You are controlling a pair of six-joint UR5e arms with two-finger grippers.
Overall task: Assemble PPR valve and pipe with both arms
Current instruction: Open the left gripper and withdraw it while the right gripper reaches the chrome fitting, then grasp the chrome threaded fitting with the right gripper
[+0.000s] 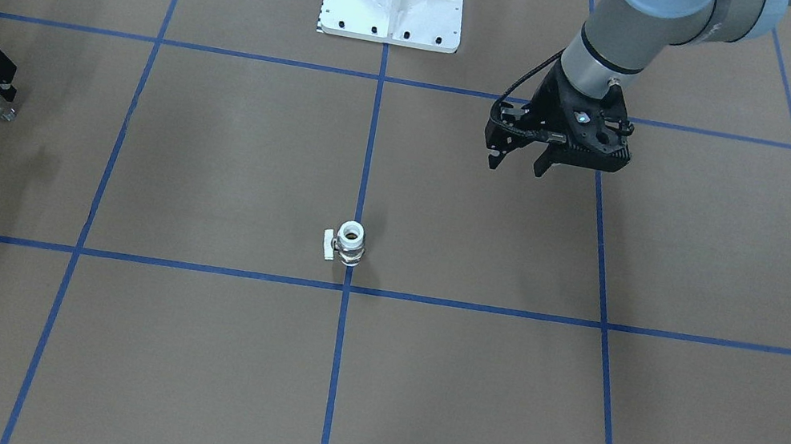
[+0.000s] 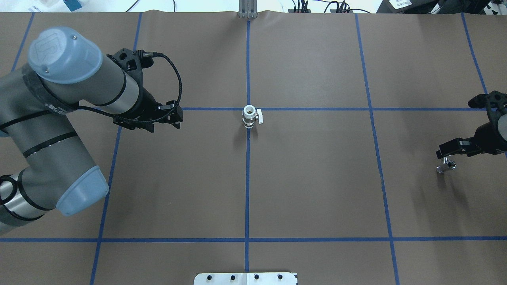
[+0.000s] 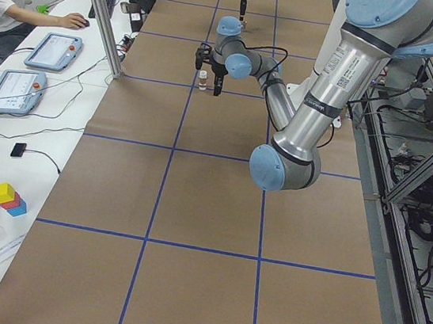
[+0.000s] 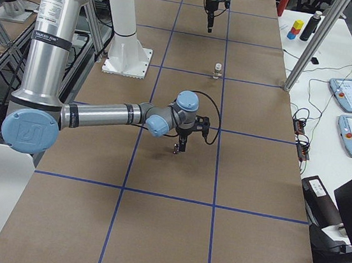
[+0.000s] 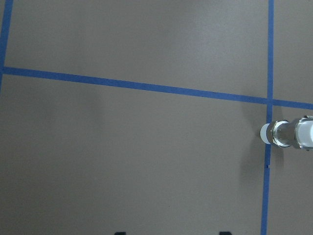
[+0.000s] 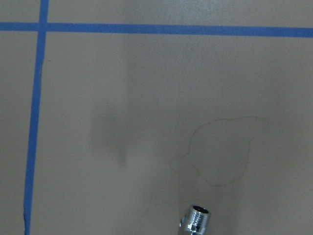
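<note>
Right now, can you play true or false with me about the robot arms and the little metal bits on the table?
1. The PPR valve stands upright on a blue tape line. True.
2. The left gripper is holding the valve. False: it hangs open in the air, off to the side of the valve, holding nothing.
3. The pipe is on the table, below the open right gripper. True.
4. The valve and pipe are already joined. False: they are far apart, the valve mid-table and the pipe near the table's right end.
5. The valve's top ring is white. True.
</note>
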